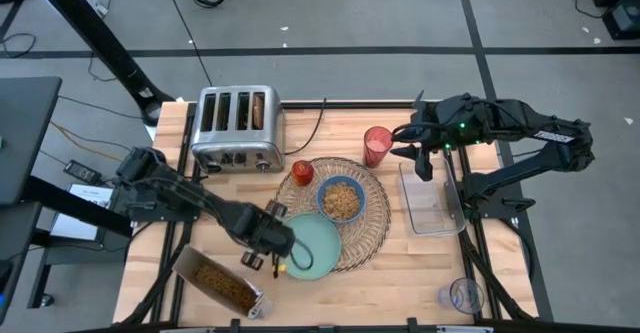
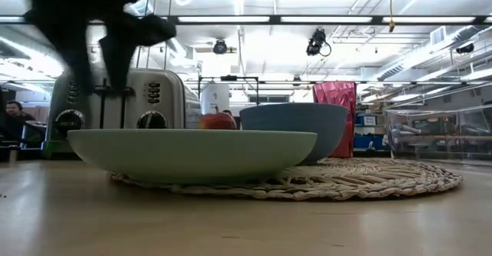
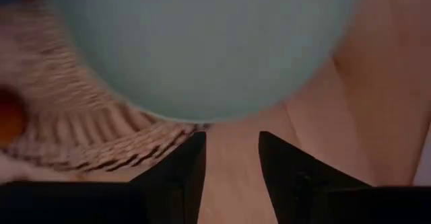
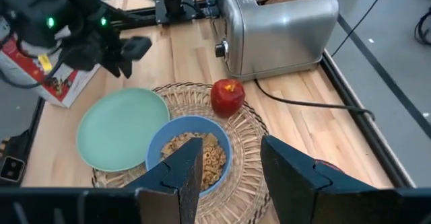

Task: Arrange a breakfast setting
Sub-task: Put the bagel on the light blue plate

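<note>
The plate (image 1: 313,245) is lying half on the mat (image 1: 372,218), beside the bowl (image 1: 340,199). The left gripper (image 1: 272,263) is hovering at its rim, parted and empty. Rigid, smooth, likely slippery: pinching the rim suits best.

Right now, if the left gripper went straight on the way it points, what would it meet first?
Most likely the table: the left gripper points almost straight down just beside the pale green plate's rim, with only bare table between its fingers, jaws open and empty. How far off is unclear.
</note>
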### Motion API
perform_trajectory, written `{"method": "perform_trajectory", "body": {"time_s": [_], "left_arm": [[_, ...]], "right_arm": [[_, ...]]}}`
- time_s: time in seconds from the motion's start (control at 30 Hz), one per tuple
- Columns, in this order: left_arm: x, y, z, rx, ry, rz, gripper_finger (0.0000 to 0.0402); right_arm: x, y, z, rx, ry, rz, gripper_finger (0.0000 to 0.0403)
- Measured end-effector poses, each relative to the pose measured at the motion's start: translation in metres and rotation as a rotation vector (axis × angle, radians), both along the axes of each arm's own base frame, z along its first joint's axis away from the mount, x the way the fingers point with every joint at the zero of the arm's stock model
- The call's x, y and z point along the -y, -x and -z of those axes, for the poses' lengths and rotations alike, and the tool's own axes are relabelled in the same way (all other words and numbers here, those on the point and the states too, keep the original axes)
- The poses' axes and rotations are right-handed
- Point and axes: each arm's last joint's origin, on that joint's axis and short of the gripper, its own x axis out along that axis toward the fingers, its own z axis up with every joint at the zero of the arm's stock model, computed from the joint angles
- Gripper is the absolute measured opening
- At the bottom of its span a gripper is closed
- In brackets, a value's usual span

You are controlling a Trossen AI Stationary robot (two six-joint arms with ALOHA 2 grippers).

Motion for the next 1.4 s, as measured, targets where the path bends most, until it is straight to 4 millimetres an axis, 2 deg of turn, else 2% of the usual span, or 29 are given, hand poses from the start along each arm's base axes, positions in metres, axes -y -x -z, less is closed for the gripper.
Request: {"method": "perform_trajectory", "body": {"time_s": [0.17,0.3,0.4,0.53,0.67,0.73,0.83,1.0,1.13,1.3,1.4], "left_arm": [[-0.028,-0.012,-0.037,0.125,0.116,-0.312,0.0144],[-0.064,-0.015,-0.070,0.224,0.211,-0.632,0.0144],[-0.101,-0.010,-0.098,0.337,0.260,-0.914,0.0144],[-0.161,0.004,-0.128,0.490,0.311,-1.323,0.0144],[-0.215,0.018,-0.147,0.620,0.328,-1.549,0.0144],[-0.236,0.026,-0.148,0.644,0.309,-1.625,0.0144],[-0.257,0.033,-0.143,0.639,0.258,-1.702,0.0144],[-0.273,0.040,-0.139,0.689,0.053,-1.804,0.0144],[-0.292,0.053,-0.139,0.713,-0.031,-1.897,0.0144],[-0.313,0.069,-0.137,0.676,-0.021,-1.948,0.0144],[-0.316,0.069,-0.138,0.665,0.014,-1.909,0.0145]], "right_arm": [[0.000,0.000,0.000,-0.008,0.052,-0.034,0.0158],[0.000,0.000,0.000,-0.015,0.097,-0.066,0.0158],[0.000,0.000,0.000,-0.019,0.122,-0.084,0.0158],[0.000,0.000,0.000,-0.026,0.161,-0.111,0.0158],[0.000,0.000,0.000,-0.030,0.189,-0.129,0.0158],[0.000,0.000,0.000,-0.030,0.188,-0.130,0.0158],[0.000,0.000,0.000,-0.030,0.185,-0.126,0.0158],[0.001,0.000,0.000,-0.026,0.176,-0.083,0.0158],[0.002,0.000,-0.001,-0.020,0.167,-0.039,0.0158],[0.004,-0.001,-0.002,0.005,0.140,-0.010,0.0158],[0.006,-0.002,-0.003,0.021,0.119,0.018,0.0158]]}}
